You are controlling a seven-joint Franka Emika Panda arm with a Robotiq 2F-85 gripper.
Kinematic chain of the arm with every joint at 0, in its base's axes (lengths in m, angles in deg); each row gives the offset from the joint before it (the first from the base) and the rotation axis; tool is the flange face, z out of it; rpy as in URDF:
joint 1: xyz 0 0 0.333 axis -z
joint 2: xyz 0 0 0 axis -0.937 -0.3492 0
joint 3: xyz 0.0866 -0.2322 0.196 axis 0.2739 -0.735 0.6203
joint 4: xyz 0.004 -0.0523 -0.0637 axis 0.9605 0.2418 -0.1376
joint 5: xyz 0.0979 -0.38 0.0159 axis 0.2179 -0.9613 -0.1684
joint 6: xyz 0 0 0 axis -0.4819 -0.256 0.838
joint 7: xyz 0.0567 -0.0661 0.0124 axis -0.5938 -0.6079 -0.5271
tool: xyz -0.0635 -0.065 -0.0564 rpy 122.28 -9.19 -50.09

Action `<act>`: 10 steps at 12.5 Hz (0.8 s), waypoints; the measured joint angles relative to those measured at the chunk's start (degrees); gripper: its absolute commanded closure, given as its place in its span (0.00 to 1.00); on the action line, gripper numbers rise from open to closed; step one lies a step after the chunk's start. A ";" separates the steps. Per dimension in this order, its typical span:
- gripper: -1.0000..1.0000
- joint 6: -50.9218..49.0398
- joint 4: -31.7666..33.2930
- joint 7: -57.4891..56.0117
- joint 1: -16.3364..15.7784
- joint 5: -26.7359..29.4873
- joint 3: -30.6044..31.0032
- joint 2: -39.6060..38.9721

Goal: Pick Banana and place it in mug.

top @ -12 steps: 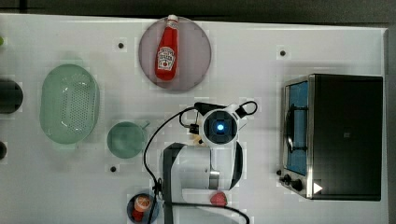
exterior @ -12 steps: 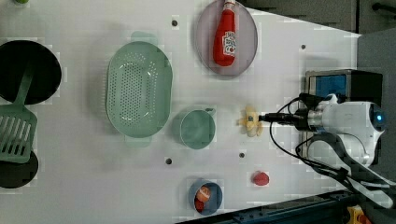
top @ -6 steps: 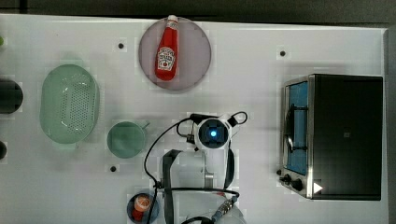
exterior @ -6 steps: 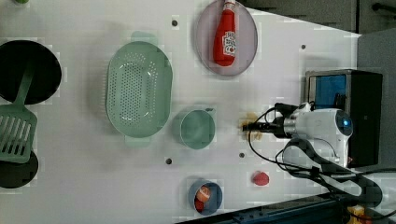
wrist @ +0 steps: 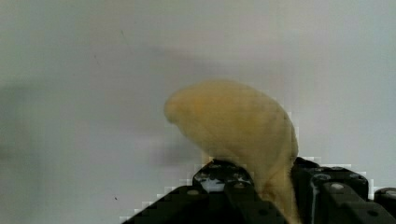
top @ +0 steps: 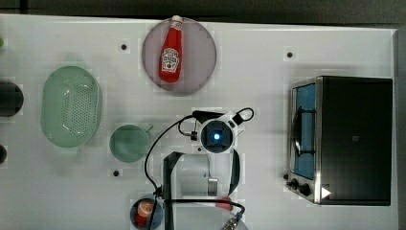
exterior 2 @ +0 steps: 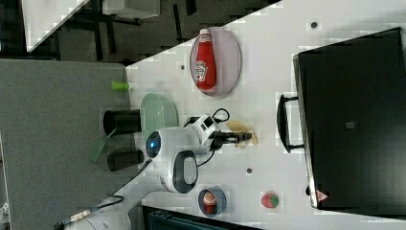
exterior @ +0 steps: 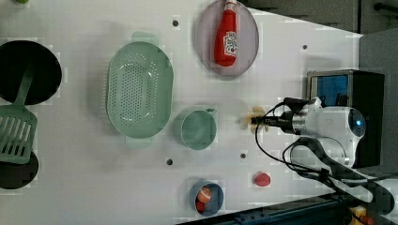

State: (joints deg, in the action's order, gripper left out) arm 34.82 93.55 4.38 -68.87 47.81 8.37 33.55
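Since a second ago, the arm has lowered a little over the white table (exterior: 94,187), so that in the left view the gripper (exterior: 257,121), then just above the fruit, now sits right at the banana (exterior: 256,114); the mug, colander and ketchup plate lie where they were. Closest to the wrist camera, the banana (wrist: 236,128) bulges up between the two dark fingers (wrist: 224,179), which sit against its sides in a grip around it. Whether it has left the table cannot be told. From the right view, the gripper (exterior 2: 242,138) reaches over the pale yellow banana (exterior 2: 237,126), which lies on the table just in front of the toaster oven's (exterior 2: 354,115) handle. In the left view the banana sits to the right of the pale green mug (exterior: 197,129), near it but apart, and the mug stands upright just beside the oval green colander (exterior: 138,89). Nearer the left view's bottom edge are a red fruit-like lump (exterior: 262,179) and a dark blue bowl (exterior: 206,197). Farther off, a ketchup bottle (exterior: 226,35) lies on a round grey plate (exterior: 248,47), and at the left view's far left a green spatula (exterior: 16,131) rests against a black round pan (exterior: 44,70).
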 measured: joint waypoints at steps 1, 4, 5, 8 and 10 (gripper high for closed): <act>0.68 -2.80 -0.11 0.00 0.09 -0.09 -0.13 0.77; 0.68 -18.27 0.67 0.00 0.73 1.92 -0.14 10.55; 0.68 -21.23 0.34 0.00 0.77 2.15 -0.33 15.63; 0.68 -31.08 -5.48 0.11 0.87 1.61 0.04 28.48; 0.68 -37.18 -9.74 1.23 0.77 1.65 1.36 33.38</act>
State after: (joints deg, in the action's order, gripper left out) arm -2.36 83.82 5.61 -68.11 49.46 9.73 66.92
